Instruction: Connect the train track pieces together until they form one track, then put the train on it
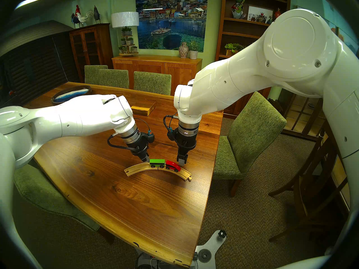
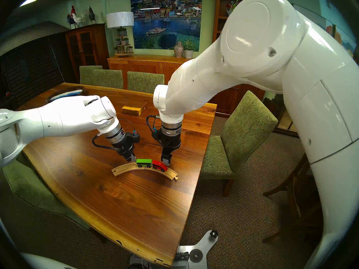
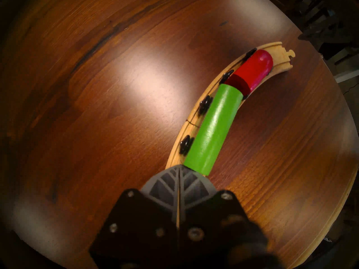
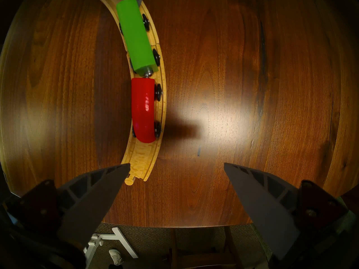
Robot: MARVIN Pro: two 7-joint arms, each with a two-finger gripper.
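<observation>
On the dark walnut-brown wooden tabletop (image 1: 120, 194) the two curved pale-wood train track pieces lie joined end to end as one grooved arc (image 1: 136, 168), the seam visible midway along it and a round peg sticking out at the free end nearest the right arm. Both cars of the toy train stand on this arc with their black wheels in the grooves: the boxy bright-green carriage (image 1: 157, 162) straddles the seam, and the red streamlined engine (image 1: 172, 165) sits just ahead of it toward the peg end, a small metal coupler between the two. The left pincer (image 1: 145, 159) points steeply down with its grey ribbed fingers (image 3: 165, 185) pressed flat together, empty, its tip right at the rear end of the green carriage; contact cannot be told. The right pincer (image 1: 182, 161) hangs straight down just behind the red engine, spread wide and holding nothing. Farther back on the tabletop lie a rectangular wooden block (image 1: 143, 109) and a dark oval tray (image 1: 71, 93).
</observation>
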